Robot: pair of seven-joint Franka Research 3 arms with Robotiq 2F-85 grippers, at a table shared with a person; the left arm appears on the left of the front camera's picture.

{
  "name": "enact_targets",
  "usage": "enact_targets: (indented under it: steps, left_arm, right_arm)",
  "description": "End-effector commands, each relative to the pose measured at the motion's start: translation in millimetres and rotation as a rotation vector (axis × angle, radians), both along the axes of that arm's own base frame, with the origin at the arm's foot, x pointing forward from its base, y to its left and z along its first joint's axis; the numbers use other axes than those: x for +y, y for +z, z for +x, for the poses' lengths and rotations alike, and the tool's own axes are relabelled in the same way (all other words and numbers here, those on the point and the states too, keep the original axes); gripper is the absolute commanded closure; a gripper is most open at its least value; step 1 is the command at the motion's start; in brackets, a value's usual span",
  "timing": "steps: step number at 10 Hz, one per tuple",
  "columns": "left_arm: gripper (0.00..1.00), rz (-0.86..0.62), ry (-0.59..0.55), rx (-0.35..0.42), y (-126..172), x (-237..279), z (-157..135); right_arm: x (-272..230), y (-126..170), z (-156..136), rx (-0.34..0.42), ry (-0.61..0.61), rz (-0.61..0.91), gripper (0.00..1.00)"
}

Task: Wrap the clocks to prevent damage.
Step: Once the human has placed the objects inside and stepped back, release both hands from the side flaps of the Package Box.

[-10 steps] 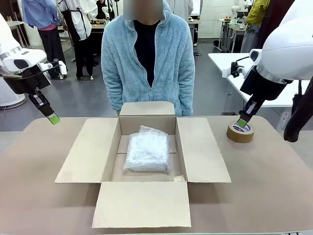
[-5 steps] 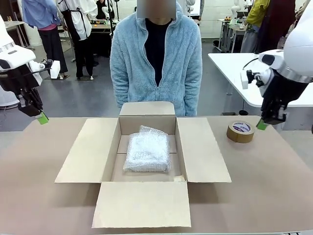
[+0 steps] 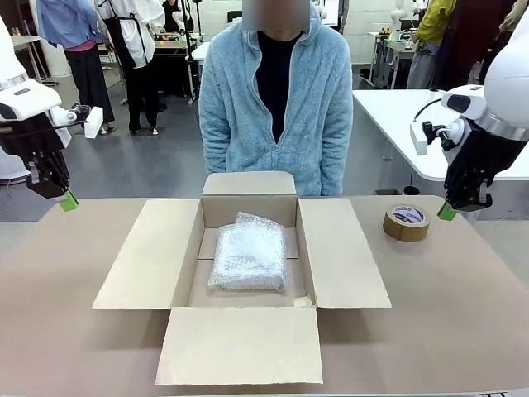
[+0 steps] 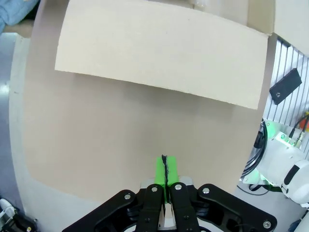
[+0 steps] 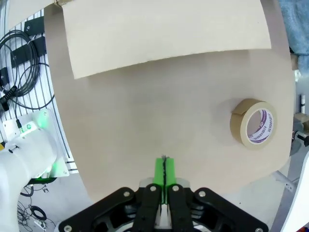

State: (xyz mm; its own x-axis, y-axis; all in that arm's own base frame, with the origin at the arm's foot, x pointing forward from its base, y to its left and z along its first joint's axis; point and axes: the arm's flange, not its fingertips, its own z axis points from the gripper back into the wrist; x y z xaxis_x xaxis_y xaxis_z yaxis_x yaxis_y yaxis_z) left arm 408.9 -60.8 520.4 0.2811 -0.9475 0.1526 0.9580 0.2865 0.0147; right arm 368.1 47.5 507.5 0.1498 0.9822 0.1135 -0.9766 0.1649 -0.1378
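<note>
The clocks (image 3: 249, 253) show as one pillow-shaped bundle of whitish bubble wrap lying on the floor of an open brown cardboard box (image 3: 142, 256) at the table's middle. My left gripper (image 3: 68, 200) hangs shut and empty above the table's far left corner, well clear of the box. In the left wrist view its green pads (image 4: 165, 171) are pressed together over bare table. My right gripper (image 3: 446, 212) is shut and empty at the far right, just right of a tape roll (image 3: 406, 222). The right wrist view shows its pads (image 5: 164, 171) closed too.
A person in a light blue fleece jacket (image 3: 277, 99) stands at the far edge behind the box. The box's four flaps lie spread flat, the near flap (image 3: 240, 346) reaching the front edge. The tape roll (image 5: 254, 129) lies flat. Bare table flanks the box.
Both arms have drawn back outward; the right gripper left the tape roll and moved right of it. The person has shifted slightly to the right.
</note>
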Motion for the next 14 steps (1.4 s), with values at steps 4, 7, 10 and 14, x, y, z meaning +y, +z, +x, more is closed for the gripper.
enact_targets:
  steps: [4,7,10,14]
  left_arm:
    - [1.00,-0.397,-0.361,-0.027,-20,80,4]
    - [1.00,-0.617,-0.308,-0.043,-37,127,9]
    - [1.00,-0.737,-0.176,-0.010,-58,158,11]
    - [1.00,-0.716,-0.131,0.005,-76,162,3]
  right_arm:
    - [-73,-29,13,-0.023,0.220,0.452,0.99]
    - [-110,-51,17,-0.018,0.162,0.658,0.99]
    - [-139,-72,21,-0.017,0.114,0.757,0.99]
    - [-149,-98,38,-0.004,0.152,0.812,0.99]
